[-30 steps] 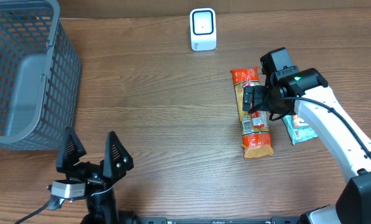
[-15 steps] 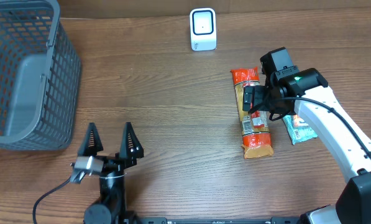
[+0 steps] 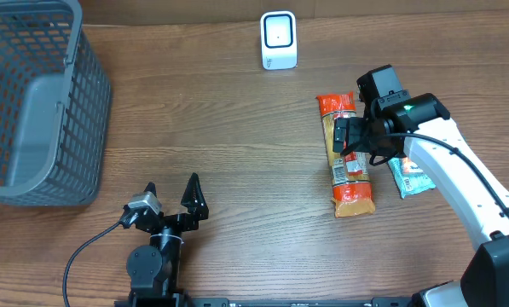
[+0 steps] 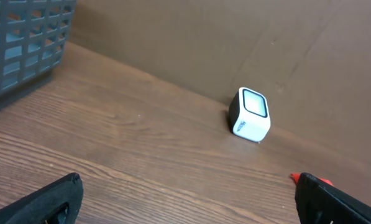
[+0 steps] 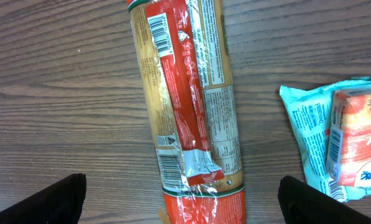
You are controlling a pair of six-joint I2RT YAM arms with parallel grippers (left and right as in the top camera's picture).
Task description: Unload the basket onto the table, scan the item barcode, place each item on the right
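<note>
— Wooden table (image 3: 237, 145), brown wall behind it. Containers?
— One: grey mesh basket (image 3: 88, 111), far left corner, open top. Only its own grey floor shows inside.
— Task item?
— Long orange and red snack packet (image 3: 353, 183), lying flat on the table at the right, lengthwise near-to-far. It is not in the basket and is well apart from it.
— Barcode?
— Faces up. The right wrist view shows one barcode (image 5: 158, 32) on the packet's back seam, and a second striped patch lower on the same side.
— Scanner?
— Small white box scanner (image 3: 279, 40), at the far edge near the middle, upright, window facing the near side. It sits to the far left of the packet, not touching it.
— Anything else on the table?
— Teal packet (image 3: 409, 177) just right of the long one, with a gap of bare wood between them. The right arm partly covers it from overhead.
— Right gripper?
— Right gripper (image 3: 346, 136) hangs over the middle of the long packet, pointing down. Jaws are spread wide with a finger on either side of the packet, gripping nothing. Can't tell its height above the wrapper.
— Left gripper?
— Left gripper (image 3: 171, 182) is at the near edge, left of centre, over bare wood. Jaws are also spread wide, empty, aimed toward the scanner.
</note>
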